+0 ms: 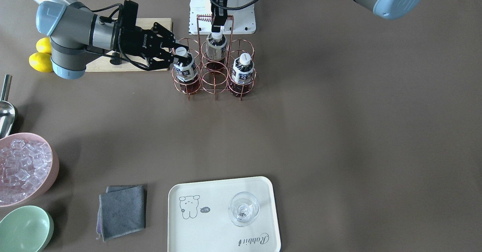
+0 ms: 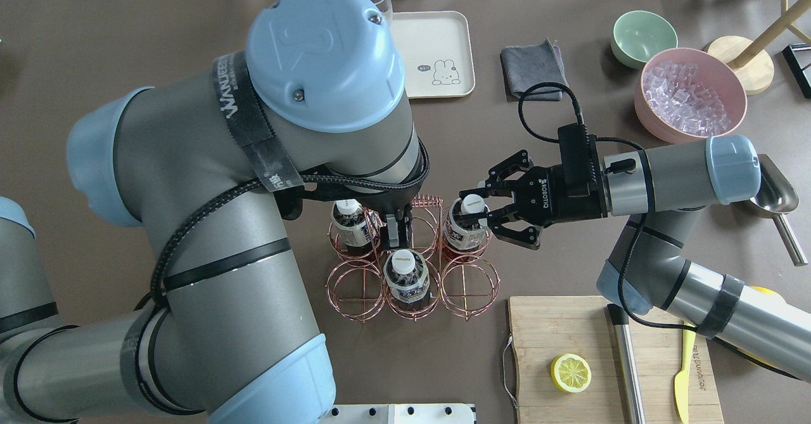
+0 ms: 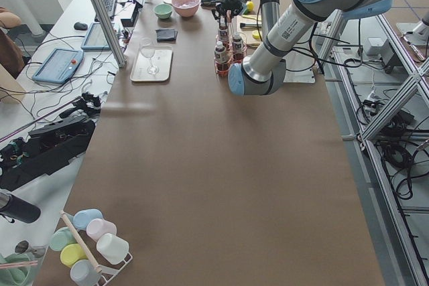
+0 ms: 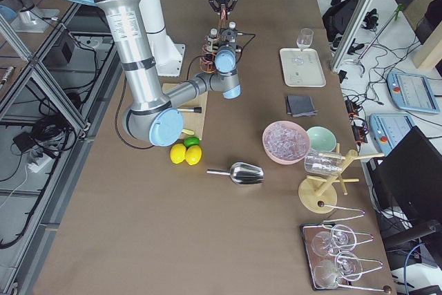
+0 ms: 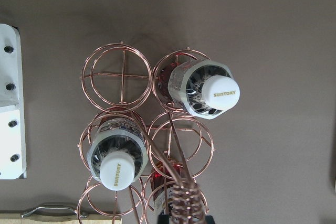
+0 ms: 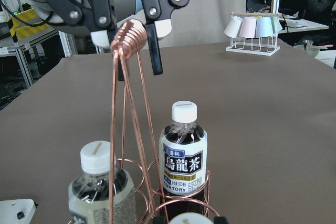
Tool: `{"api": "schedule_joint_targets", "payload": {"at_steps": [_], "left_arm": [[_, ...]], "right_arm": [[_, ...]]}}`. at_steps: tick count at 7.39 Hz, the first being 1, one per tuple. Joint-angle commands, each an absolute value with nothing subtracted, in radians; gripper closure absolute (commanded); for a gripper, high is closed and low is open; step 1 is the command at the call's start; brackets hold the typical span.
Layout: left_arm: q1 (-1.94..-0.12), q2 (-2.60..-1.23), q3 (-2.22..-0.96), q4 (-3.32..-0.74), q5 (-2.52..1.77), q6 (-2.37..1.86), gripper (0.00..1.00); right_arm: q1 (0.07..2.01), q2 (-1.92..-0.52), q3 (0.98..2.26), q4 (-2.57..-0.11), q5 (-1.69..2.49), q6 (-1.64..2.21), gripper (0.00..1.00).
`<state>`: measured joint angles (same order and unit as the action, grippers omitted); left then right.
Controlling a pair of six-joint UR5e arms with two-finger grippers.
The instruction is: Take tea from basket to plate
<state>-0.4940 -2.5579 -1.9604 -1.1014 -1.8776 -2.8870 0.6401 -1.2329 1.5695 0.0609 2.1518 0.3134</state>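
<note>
Basket (image 1: 214,69) holds three bottles; plate (image 1: 180,229) one glass (image 1: 244,208).

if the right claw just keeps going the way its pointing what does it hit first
The tea bottle's white cap: the right claw has its fingers on either side of it, in the basket. Contact unclear.

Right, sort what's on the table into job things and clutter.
Job: tea bottle between the right hand's fingers; wire basket, its handle held by the left hand; cream tray.
Clutter: wine glass, grey cloth, ice bowl, green bowl, lemons, scoop.
</note>
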Motion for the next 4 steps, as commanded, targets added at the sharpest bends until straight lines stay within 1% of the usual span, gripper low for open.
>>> {"api": "schedule_joint_targets", "payload": {"at_steps": [1,4], "left_arm": [[-0.494,-2.557,-1.960,-1.101,-1.878,-2.887,1.00],[-0.494,-2.557,-1.960,-1.101,-1.878,-2.887,1.00]], "right_arm": [[0.672,-1.229,1.623,0.049,2.154,0.328,1.00],[0.770,-1.197,1.725,-0.046,2.178,0.414,1.00]]}}
